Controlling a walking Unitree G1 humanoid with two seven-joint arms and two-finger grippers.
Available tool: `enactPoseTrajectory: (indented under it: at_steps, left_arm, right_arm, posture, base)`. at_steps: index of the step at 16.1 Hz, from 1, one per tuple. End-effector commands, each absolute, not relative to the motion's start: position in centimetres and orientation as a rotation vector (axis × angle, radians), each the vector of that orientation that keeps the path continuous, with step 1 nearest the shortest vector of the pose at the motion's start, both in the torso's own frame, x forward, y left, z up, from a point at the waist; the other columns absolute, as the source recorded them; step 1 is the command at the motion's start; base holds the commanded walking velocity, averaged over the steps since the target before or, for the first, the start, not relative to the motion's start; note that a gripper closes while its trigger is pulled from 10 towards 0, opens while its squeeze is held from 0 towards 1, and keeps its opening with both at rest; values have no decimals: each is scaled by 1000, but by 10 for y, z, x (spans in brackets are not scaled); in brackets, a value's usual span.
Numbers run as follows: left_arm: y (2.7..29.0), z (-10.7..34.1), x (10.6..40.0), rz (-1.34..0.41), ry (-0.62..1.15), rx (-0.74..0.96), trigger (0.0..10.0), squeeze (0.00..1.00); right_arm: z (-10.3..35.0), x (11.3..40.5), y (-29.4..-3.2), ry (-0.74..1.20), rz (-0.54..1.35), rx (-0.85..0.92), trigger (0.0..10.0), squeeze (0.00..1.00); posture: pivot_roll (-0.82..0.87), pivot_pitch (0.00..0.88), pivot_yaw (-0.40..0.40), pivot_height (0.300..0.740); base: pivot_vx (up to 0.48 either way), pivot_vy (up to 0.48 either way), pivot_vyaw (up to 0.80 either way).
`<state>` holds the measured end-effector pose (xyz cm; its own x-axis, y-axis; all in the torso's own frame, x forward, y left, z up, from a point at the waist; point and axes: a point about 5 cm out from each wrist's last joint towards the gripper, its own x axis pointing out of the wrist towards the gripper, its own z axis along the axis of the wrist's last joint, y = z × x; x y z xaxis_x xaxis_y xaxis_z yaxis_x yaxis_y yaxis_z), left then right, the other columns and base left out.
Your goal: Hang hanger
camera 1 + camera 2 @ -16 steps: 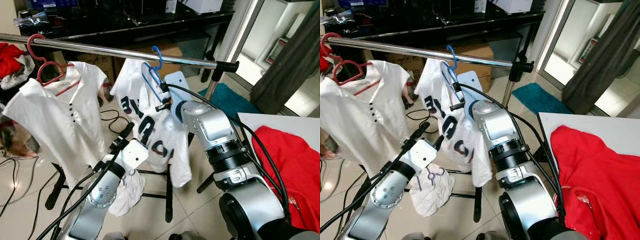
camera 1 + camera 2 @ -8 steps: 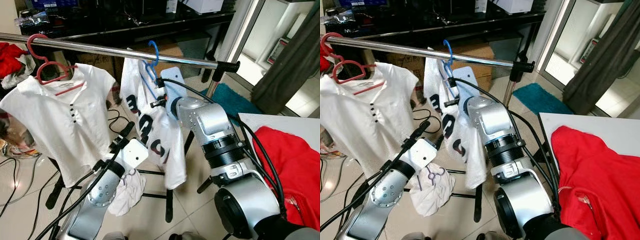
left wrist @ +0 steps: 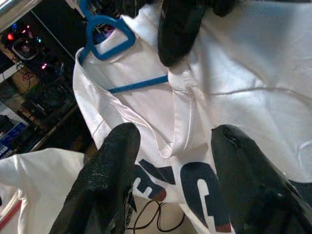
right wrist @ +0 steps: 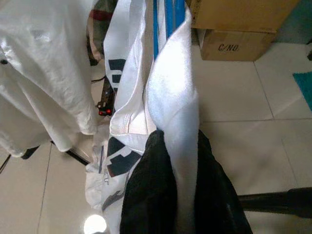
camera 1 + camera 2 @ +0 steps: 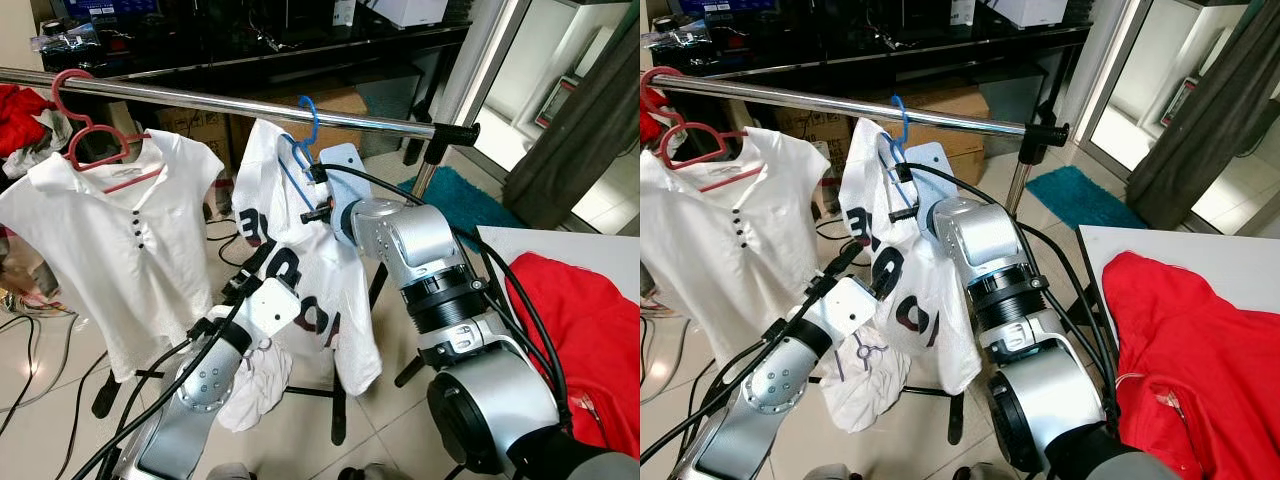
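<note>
So the blue hanger [image 5: 303,150] is hooked over the metal rail [image 5: 250,103], carrying a white shirt with dark lettering [image 5: 310,290]. The right gripper [image 4: 176,161] is up by the shirt's shoulder, its two fingers pinching a fold of the white fabric. The left gripper [image 3: 175,180] sits lower in front of the shirt's chest, fingers spread apart with nothing between them. Two hangers are on the rail: the other is a red hanger [image 5: 85,135] further left, holding a white button-front top [image 5: 125,250]. Another bit of white cloth [image 5: 255,385] hangs low behind the left arm. A red garment [image 5: 580,340] lies on the white table [image 5: 560,245] off to the right, with a teal rug [image 5: 465,200] on the floor.
</note>
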<state>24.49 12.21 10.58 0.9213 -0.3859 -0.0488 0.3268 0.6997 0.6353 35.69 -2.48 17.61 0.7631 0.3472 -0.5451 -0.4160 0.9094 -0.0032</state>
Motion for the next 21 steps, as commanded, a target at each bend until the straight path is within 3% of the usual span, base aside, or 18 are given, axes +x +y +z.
enactPoseTrajectory:
  at_steps: [1, 9, 21]
  left_arm:
    - [118, 111, 244, -410, -111, 696, 10000, 0]
    - [118, 108, 243, -408, -97, 696, 10000, 0]
    - [122, 102, 241, -438, -82, 694, 10000, 0]
  right_arm:
    - [186, 360, -25, 544, 412, -112, 10000, 0]
    - [155, 359, -22, 622, 393, -153, 10000, 0]
    - [149, 365, -32, 607, 355, -139, 10000, 0]
  posture:
    - [127, 30, -71, 740]
    - [132, 37, -76, 740]
    - [128, 28, -80, 740]
  base:
    - [0, 0, 0]
    - [0, 0, 0]
    - [0, 0, 0]
